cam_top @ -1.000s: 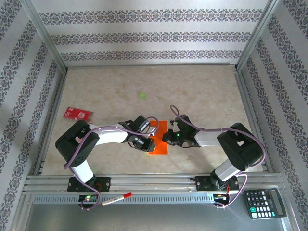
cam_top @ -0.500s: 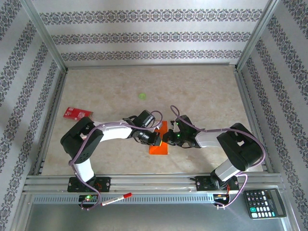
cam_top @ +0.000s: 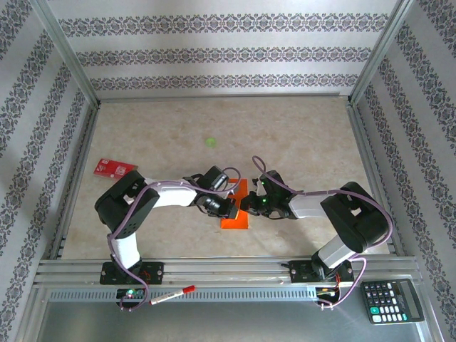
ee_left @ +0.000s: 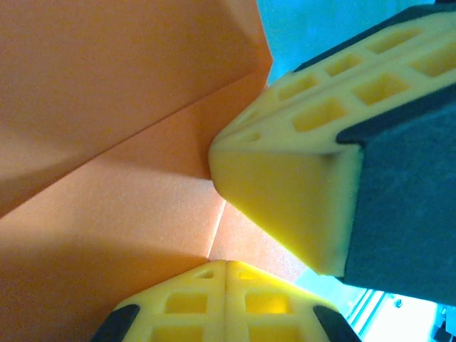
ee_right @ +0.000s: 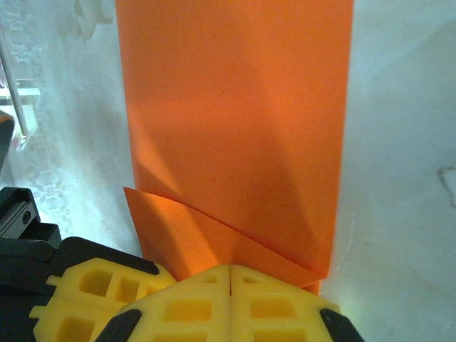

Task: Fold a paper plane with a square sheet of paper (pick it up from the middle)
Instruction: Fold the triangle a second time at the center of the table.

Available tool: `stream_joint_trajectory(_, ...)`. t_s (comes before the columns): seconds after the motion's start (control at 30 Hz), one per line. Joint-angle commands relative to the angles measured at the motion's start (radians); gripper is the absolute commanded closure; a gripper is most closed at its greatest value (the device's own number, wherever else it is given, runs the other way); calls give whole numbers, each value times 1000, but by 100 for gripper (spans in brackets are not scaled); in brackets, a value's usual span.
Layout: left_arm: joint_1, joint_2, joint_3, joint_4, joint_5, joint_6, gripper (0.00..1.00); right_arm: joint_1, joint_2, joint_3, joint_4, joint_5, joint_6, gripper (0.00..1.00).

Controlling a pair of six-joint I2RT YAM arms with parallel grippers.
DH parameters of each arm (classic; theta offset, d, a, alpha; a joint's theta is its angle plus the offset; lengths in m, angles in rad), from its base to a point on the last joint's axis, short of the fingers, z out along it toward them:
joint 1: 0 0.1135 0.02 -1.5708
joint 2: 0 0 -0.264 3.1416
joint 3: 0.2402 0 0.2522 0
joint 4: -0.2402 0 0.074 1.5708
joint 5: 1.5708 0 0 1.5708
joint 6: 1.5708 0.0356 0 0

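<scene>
Square sheet of paper (cam_top: pixel 236 217), folded narrow, is lying mid-way on the bench (cam_top: pixel 306 135), long axis running near-to-far; left pincer (cam_top: pixel 231 209) and right pincer (cam_top: pixel 247 205), both clenched, are touching it; red card's (cam_top: pixel 114 168) print is proving illegible.

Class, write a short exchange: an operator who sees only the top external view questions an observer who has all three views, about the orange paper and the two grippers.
Operator: From above I see only part of the square sheet of paper. Is it folded?
Observer: Yes. The right wrist view shows a flap turned over along a diagonal crease, just ahead of the right gripper.
Operator: Is the left gripper open?
Observer: No. The left wrist view shows its yellow fingertips pressed together, with the orange paper right in front of them.
</scene>
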Motion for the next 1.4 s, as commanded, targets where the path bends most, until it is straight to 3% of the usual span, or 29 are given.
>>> stream_joint_trajectory(0.0, 10, -10, -72, -105, -29, 10, 100, -7, 46, -35, -74, 64, -6, 100)
stream_joint_trajectory(0.73, 48, -219, -357, -14, 58, -91, 99, -4, 40, -28, -125, 84, -23, 100)
stream_joint_trajectory(1.1, 71, -337, -312, 119, 125, -151, 90, -4, 29, 13, -138, 45, -52, 100)
stream_joint_trajectory(1.37, 83, -230, -224, 18, 63, -79, 96, -3, 32, 62, -144, 14, -67, 100)
